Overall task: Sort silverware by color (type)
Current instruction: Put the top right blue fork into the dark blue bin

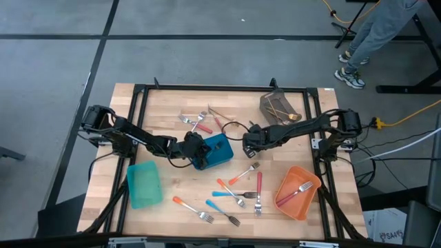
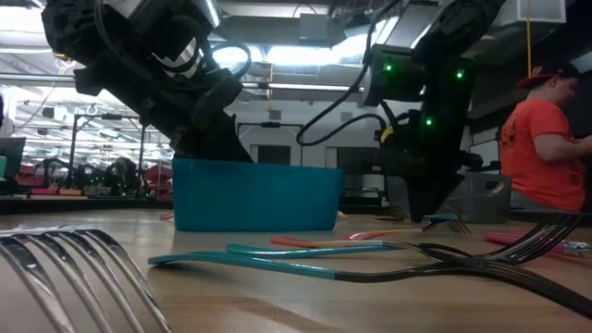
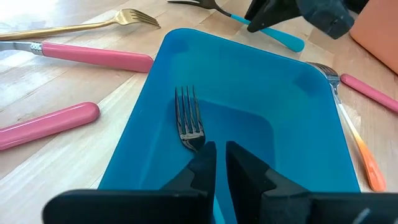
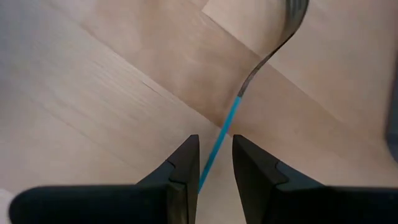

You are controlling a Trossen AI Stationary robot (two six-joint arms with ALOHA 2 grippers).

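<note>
Left tool (image 3: 221, 163) grips fork (image 3: 188, 121) over blue bin (image 3: 292, 124).

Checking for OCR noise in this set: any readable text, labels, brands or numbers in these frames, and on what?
"SAM": partial dark letters on a white box on the floor off the table's corner in the high view; the rest is cut off.
Person's cap in the low view: any mark is too blurred to read.
Blue bin, orange bin, teal bin, forks: no text visible.
Both wrist views: none.
</note>
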